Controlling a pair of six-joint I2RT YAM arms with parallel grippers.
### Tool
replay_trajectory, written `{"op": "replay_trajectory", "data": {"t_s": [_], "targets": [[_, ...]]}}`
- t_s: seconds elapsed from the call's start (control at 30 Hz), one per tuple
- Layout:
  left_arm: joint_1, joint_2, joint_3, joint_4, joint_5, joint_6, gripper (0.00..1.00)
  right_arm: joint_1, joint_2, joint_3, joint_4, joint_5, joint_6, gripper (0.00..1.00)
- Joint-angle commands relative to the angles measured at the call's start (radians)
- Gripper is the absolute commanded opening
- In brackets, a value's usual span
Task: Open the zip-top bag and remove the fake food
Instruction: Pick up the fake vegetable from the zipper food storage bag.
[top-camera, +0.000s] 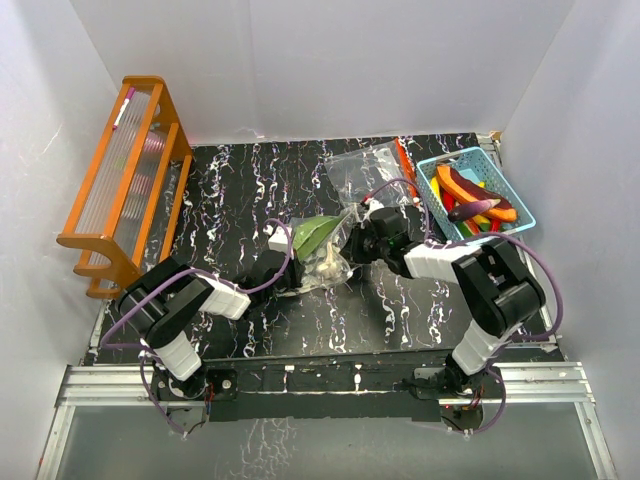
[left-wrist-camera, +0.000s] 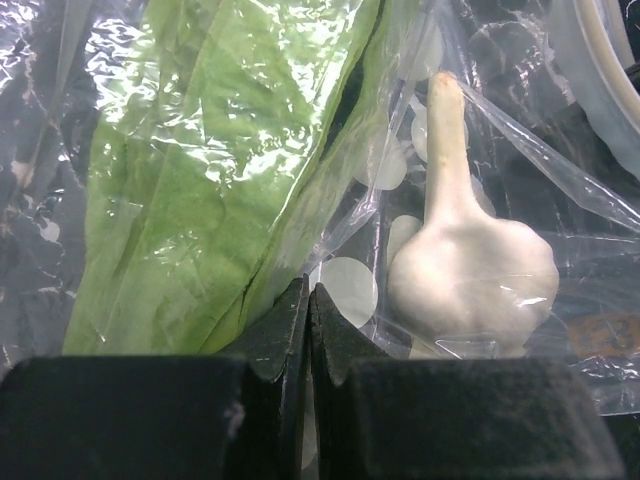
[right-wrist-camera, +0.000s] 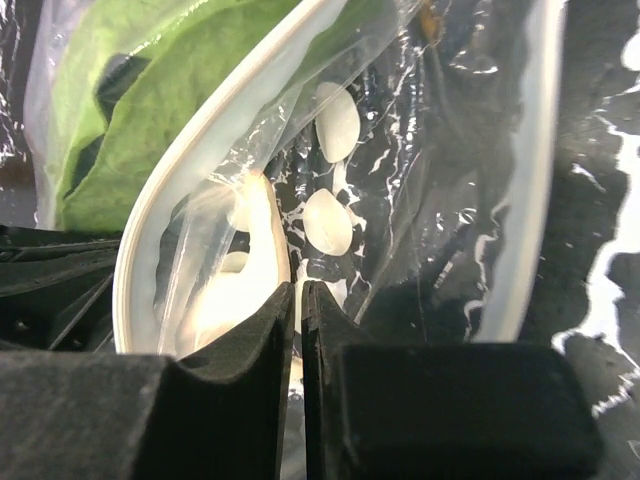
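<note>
The clear zip-top bag (top-camera: 330, 250) lies mid-table between my two grippers. Inside it are a long green leafy piece (top-camera: 313, 232) and a white garlic bulb (top-camera: 328, 262). My left gripper (top-camera: 297, 268) is shut on the bag's film at its near-left side. In the left wrist view, the leaf (left-wrist-camera: 220, 170) and the garlic (left-wrist-camera: 470, 270) lie just beyond the tips (left-wrist-camera: 308, 290). My right gripper (top-camera: 352, 243) is shut and empty at the bag's right end. In the right wrist view, the white zip rim (right-wrist-camera: 200, 150) curves open past the tips (right-wrist-camera: 298, 290).
A light-blue basket (top-camera: 447, 157) at the back right holds purple, orange, yellow and red toy foods. A second, flat clear bag (top-camera: 365, 165) lies behind the grippers. An orange wooden rack (top-camera: 125, 180) stands at the left. White walls close in the table.
</note>
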Motion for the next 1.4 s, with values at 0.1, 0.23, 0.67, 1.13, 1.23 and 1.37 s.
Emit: {"op": "replay_trajectory", "data": {"t_s": [0.1,0.23,0.67,1.13,1.23,1.37], "targets": [[0.004,-0.037,-0.006,-0.053,0.003,0.01,0.0,0.04,0.078,0.07,0.106,-0.026,-0.039,0.13],[0.004,-0.046,-0.007,-0.051,-0.009,0.007,0.0,0.064,0.122,0.118,0.08,-0.04,-0.075,0.15],[0.004,-0.05,-0.029,-0.031,0.006,-0.003,0.0,0.148,-0.035,0.053,0.078,0.053,-0.062,0.19],[0.004,-0.078,-0.032,-0.041,0.014,0.0,0.0,0.162,0.009,0.027,0.031,0.075,-0.066,0.6],[0.004,-0.086,-0.036,-0.048,0.005,0.003,0.0,0.163,0.036,0.066,-0.029,0.111,-0.072,0.66],[0.004,-0.086,-0.038,-0.047,0.004,0.001,0.0,0.183,0.042,0.086,-0.07,0.167,-0.079,0.69]]}}
